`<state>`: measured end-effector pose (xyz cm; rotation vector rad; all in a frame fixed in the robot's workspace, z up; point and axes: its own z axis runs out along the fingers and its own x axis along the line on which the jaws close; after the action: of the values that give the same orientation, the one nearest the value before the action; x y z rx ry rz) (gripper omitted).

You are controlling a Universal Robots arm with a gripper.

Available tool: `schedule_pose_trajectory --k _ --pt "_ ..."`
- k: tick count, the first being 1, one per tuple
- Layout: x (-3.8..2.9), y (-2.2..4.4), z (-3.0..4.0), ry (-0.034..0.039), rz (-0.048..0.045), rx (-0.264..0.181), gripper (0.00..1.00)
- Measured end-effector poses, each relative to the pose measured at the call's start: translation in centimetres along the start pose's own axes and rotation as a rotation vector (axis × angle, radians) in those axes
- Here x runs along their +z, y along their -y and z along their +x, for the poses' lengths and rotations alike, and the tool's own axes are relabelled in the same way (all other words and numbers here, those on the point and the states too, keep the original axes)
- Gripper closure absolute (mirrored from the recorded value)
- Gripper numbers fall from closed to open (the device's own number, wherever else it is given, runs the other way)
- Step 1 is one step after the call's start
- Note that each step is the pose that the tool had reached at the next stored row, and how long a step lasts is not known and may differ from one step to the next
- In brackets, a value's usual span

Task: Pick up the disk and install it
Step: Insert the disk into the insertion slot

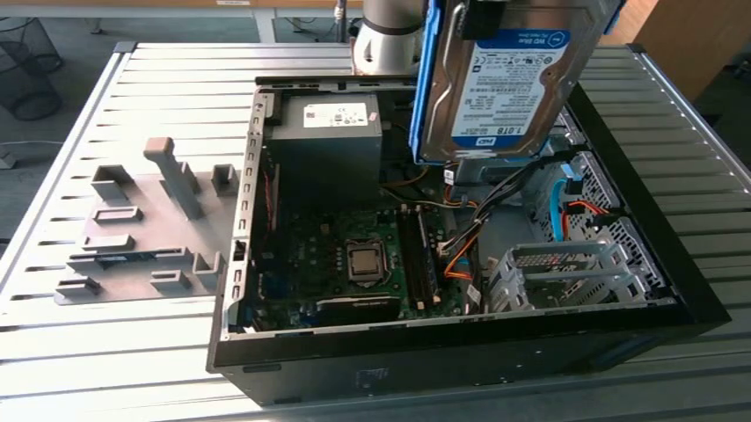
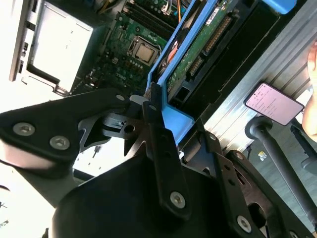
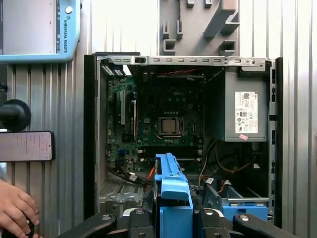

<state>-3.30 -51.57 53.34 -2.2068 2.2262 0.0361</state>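
Exterior view: the disk (image 1: 505,88) hangs upright, label facing out, high over the open computer case (image 1: 470,360). Second wrist view: the gripper (image 2: 168,116) is clamped tight on its blue caddy edge. First wrist view: the caddy sits pinched between the fingers (image 3: 141,220), with the motherboard (image 3: 168,126) beyond

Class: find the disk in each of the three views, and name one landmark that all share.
Exterior view: the disk, label showing, above the open case.
Second wrist view: disk edge-on, in the gripper.
First wrist view: disk seen edge-on, in front of the motherboard.
Shared: processor socket.
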Motion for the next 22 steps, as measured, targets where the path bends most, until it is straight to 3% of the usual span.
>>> schedule_pose_trajectory --k 10,16,19,22 --pt "0.72 0.05 2.31 -0.0001 0.0 0.0 0.63" --pt "1.12 1.29 2.53 0.0 0.0 0.0 0.63" --pt "1.3 1.56 2.73 -0.0004 0.0 0.0 0.63" --pt "1.63 1.61 3.36 -0.0001 0.0 0.0 0.63"
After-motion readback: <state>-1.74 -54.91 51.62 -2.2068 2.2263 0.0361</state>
